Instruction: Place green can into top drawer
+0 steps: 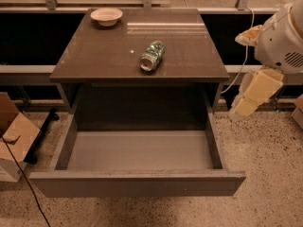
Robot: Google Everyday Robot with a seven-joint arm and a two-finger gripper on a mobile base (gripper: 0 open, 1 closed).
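Note:
The green can (152, 56) lies on its side on the cabinet top (104, 56), right of centre, its silver end facing the front. The top drawer (137, 151) is pulled fully out below it, with a bare grey floor and nothing inside. My gripper (245, 103) hangs at the right of the cabinet, beside the drawer's right rear corner, well above the height of the cabinet's front edge. It is well apart from the can and holds nothing that I can see.
A shallow beige bowl (106, 16) sits at the back left of the cabinet top. A cardboard box (12, 136) and a black cable (23, 183) lie on the speckled floor at the left. A rail and dark glass run behind the cabinet.

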